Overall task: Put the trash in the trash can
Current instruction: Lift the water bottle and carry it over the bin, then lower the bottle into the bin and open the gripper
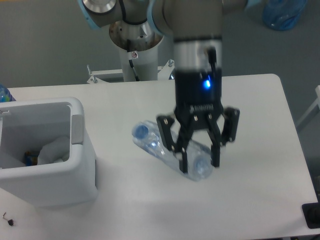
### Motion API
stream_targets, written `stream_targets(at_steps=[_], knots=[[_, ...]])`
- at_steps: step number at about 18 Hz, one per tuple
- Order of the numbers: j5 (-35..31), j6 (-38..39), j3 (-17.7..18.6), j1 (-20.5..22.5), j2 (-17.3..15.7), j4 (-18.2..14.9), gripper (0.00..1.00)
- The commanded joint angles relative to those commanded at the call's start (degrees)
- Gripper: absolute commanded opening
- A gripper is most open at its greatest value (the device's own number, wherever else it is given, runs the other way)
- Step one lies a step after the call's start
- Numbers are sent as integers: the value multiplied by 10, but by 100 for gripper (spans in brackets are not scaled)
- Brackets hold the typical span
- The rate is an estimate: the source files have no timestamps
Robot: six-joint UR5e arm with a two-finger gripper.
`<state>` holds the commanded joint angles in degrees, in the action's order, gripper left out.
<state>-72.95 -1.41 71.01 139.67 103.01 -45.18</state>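
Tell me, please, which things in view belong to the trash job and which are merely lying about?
Part of the job:
- clear plastic bottle with blue cap, between the fingers of the gripper
- white trash can, already holding some scraps

Lying about:
- blue translucent bag on the floor beyond the table
- small dark bit at the lower left

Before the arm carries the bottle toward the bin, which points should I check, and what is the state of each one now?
1. Claw closed on the bottle: ok, fingers sit on both sides of its lower end.
2. Bottle lifted off the table: cannot tell from this one view.
3. Grip balanced: not ok, the blue-capped end sticks out far to the side.
4. Trash can open at the top: ok.
5. Room inside the trash can: ok, only some white and small items at the bottom.
6. Path from bottle to trash can: ok, nothing stands between them.
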Motion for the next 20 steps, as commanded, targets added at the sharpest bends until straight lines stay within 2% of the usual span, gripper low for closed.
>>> stream_targets(at_steps=[6,10,14,20], knots=[[0,-1,4,-50,-22,1,55],[-1,-2,7,-98,-23,1,55],[-1,-7,11,-136,-17,2,55],[-2,-64,11,-171,10,3,55]])
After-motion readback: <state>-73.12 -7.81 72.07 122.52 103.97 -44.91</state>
